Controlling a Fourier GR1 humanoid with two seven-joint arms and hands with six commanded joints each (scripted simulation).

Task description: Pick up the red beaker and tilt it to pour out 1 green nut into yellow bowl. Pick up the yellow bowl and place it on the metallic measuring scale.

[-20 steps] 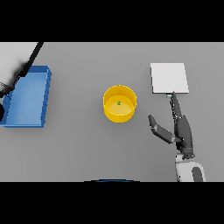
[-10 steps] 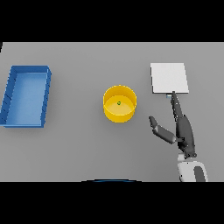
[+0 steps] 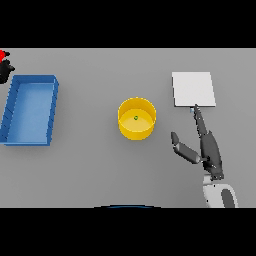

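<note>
now the right hand (image 3: 207,147) lies open on the grey table (image 3: 90,165), fingers straight and pointing up toward the metallic measuring scale (image 3: 193,89), fingertips just at its near edge, thumb spread toward the yellow bowl (image 3: 136,118). the bowl stands apart, left of the hand, with one green nut (image 3: 135,118) inside. at the far left edge the left hand (image 3: 5,70) shows as a dark shape with the red beaker (image 3: 2,54); whether it grips it i cannot tell. a blue tray (image 3: 30,109) sits just below it.
</note>
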